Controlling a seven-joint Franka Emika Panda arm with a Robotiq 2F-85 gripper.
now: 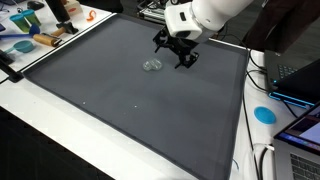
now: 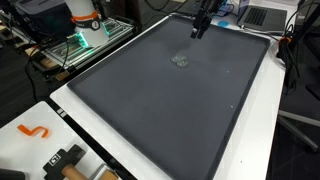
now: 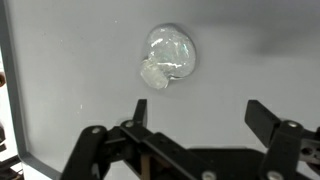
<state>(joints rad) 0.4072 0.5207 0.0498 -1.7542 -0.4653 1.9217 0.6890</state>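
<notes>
White arm overhead; gripper downward, jaws wide apart

- A dark grey mat covers most of a white table in both exterior views.
- A laptop and a blue disc sit on the table beside the mat.
- An orange hook lies on a white corner.
- A wire rack, lit green, stands beyond the table.

The pincer is black. Just ahead of it lies a clear object (whitish at one end) on a plain dark grey mat.
</notes>
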